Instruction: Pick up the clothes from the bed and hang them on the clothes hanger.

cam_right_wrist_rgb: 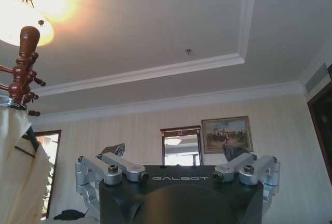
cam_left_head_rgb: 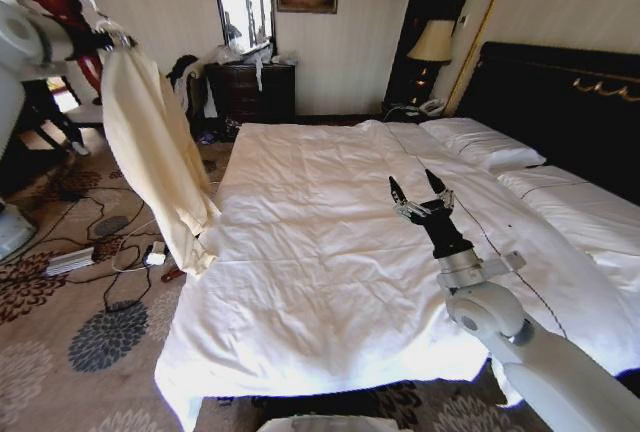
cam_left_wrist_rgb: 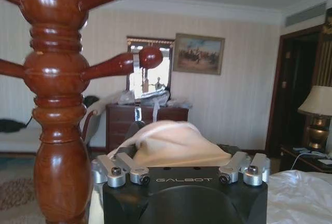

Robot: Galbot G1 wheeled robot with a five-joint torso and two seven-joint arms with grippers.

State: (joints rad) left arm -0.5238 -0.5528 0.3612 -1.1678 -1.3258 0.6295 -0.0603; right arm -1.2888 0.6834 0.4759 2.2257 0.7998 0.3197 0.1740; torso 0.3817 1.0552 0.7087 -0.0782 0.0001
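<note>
Head view, right gripper (cam_left_head_rgb: 421, 191) open above the bed (cam_left_head_rgb: 330, 252), left gripper (cam_left_wrist_rgb: 181, 169) at far left open beside the clothes (cam_left_head_rgb: 155, 152), cream garment hanging beside the wooden coat stand (cam_left_wrist_rgb: 57, 105), off the bed.

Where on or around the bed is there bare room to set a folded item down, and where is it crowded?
The bed is bare sheet from its foot up to the pillows, apart from where the open right gripper hovers. Crowded: the carpet on the bed's left, with cables under the clothes hanging from the coat stand, and the left gripper up by them.
</note>
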